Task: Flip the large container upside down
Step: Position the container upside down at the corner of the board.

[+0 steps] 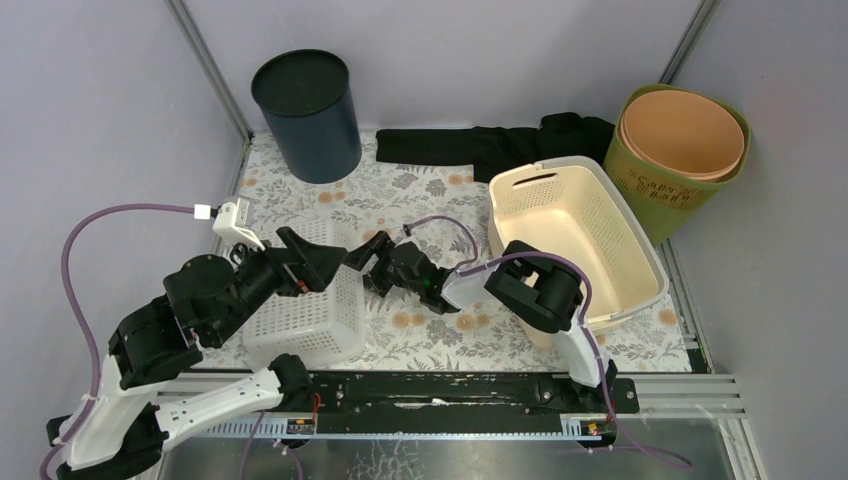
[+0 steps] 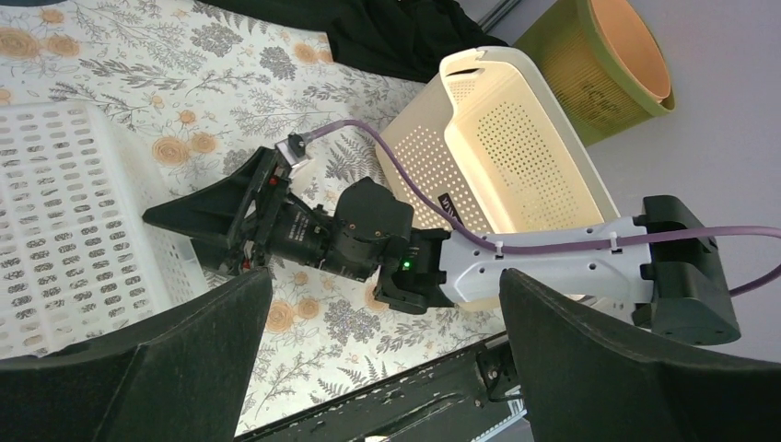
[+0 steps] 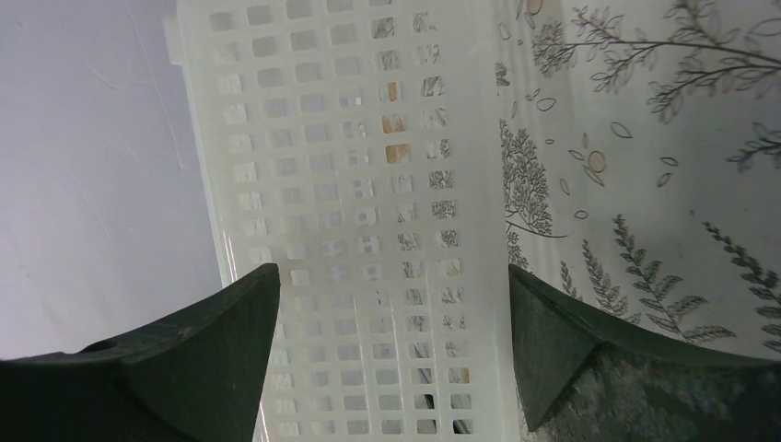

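A white lattice basket [image 1: 300,315] [image 2: 64,212] sits left of centre with its flat lattice face up, apparently bottom up. The cream perforated basket [image 1: 575,225] [image 2: 516,147], the biggest container here, stands open side up on the right. My left gripper [image 1: 335,262] [image 2: 387,285] hangs open over the white basket's right edge, holding nothing. My right gripper [image 1: 362,264] [image 2: 184,241] [image 3: 393,276] is closed on that basket at its right wall [image 3: 368,184], which is gripped between its fingers. The two grippers nearly meet tip to tip.
A dark blue bin [image 1: 305,115] stands at the back left. A green bin [image 1: 650,200] holding an orange one [image 1: 685,135] is at the back right. Black cloth [image 1: 470,145] lies along the back wall. The black mounting rail [image 1: 450,390] runs along the front.
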Controlling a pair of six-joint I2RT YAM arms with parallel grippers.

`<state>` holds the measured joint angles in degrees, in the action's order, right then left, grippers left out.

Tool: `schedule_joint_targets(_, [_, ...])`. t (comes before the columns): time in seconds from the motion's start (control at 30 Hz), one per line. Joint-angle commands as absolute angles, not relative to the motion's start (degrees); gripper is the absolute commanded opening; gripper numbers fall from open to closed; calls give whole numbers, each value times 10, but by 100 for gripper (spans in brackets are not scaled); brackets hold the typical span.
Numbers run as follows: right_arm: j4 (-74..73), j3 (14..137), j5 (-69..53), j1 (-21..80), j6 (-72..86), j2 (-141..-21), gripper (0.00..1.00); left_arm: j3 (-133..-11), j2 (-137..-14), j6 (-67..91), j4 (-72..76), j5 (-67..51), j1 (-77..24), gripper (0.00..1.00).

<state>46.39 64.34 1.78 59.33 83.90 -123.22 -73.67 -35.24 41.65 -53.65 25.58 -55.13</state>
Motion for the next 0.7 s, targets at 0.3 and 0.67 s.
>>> schedule_joint_targets(0.3, [378,656,147,609,870,-1234,62,-727,-344,410,-523,252,-550,100])
schedule_joint_targets(0.67, [363,766,189,631,862,-1299,62,-735,-335,410,-530,256,-550,100])
